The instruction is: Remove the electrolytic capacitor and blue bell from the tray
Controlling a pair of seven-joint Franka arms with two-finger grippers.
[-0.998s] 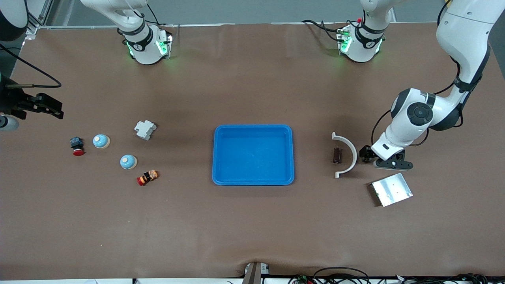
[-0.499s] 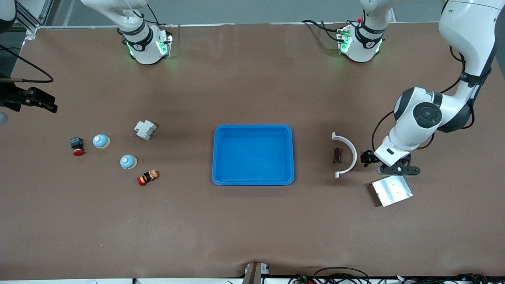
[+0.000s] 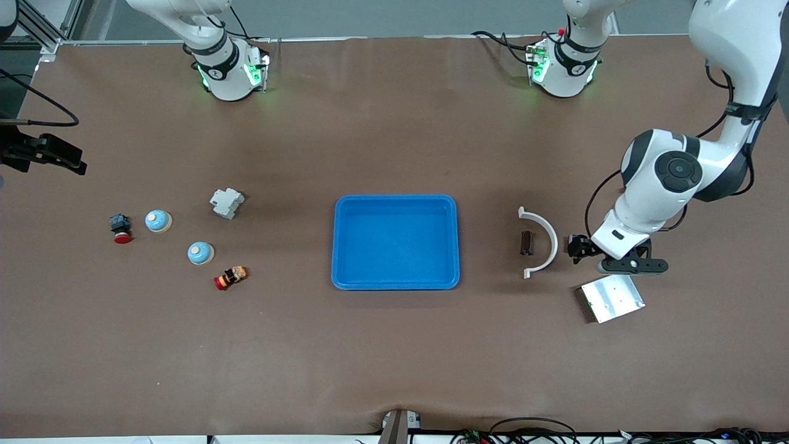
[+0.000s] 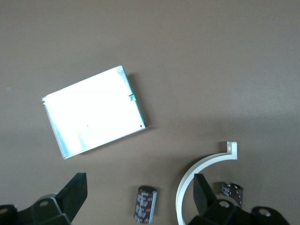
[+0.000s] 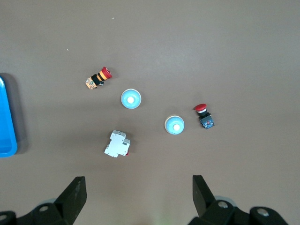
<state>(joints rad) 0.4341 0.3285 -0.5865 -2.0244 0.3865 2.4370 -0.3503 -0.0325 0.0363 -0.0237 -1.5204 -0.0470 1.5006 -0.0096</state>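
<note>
A dark capacitor point(image 4: 146, 203) lies on the table below my open left gripper point(image 4: 139, 182), between its fingers and beside a white curved bracket point(image 4: 197, 171). A second capacitor point(image 3: 526, 242) lies inside the bracket's point(image 3: 545, 243) curve. In the front view the left gripper point(image 3: 624, 264) hangs well above the table between the bracket and a metal plate. Two pale blue bells point(image 3: 158, 221) point(image 3: 200, 253) stand toward the right arm's end. My right gripper point(image 3: 46, 154) hovers open and empty over that end's edge. Its wrist view shows both bells point(image 5: 131, 99) point(image 5: 174, 125) well ahead of the right gripper point(image 5: 138, 183).
A blue tray point(image 3: 345, 246) sits mid-table. A shiny metal plate point(image 3: 612, 298) lies just nearer the camera than the left gripper. Near the bells are a white breaker point(image 3: 226, 203) and two red push buttons point(image 3: 121, 228) point(image 3: 230, 277).
The left gripper has drifted a little toward the left arm's end and the metal plate. The right gripper has pulled back toward the table's edge. Nothing was grasped.
</note>
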